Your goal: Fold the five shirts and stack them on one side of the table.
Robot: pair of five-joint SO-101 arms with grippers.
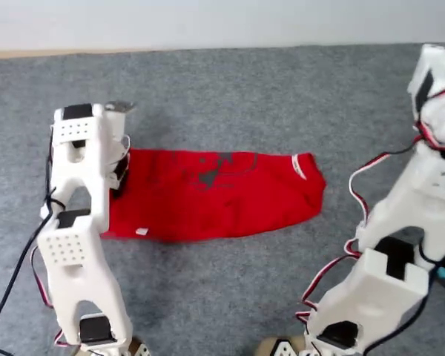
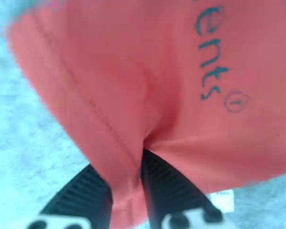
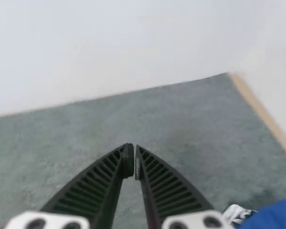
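Pinched in the left pincer: a ridge of the red shirt, at the end nearest that arm. Pressed together on nothing, well off the shirt's other end: the right pincer. Spread as 1 long flat band across the grey surface. Carry the gripped end low and straight toward the other end, matching edges; avoid sideways tugs that skew the fold.
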